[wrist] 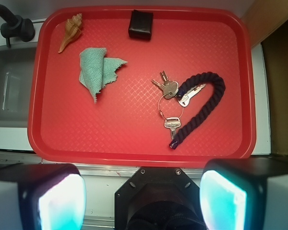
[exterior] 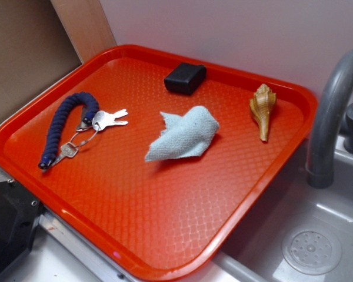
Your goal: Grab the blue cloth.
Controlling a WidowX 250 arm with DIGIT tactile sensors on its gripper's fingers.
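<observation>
Hovering high with my fingers [wrist: 53, 201] spread wide and empty, I see the blue cloth [wrist: 97, 71] untouched on the red tray [wrist: 134, 143], ahead and left of them, grasp not begun.

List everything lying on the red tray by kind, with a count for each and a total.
Cloth: 1, the blue cloth
Box: 1, black box
Shell: 1, seashell
Cord: 1, navy cord
Keys: 4, keys on rings
Total: 8, all on the tray
</observation>
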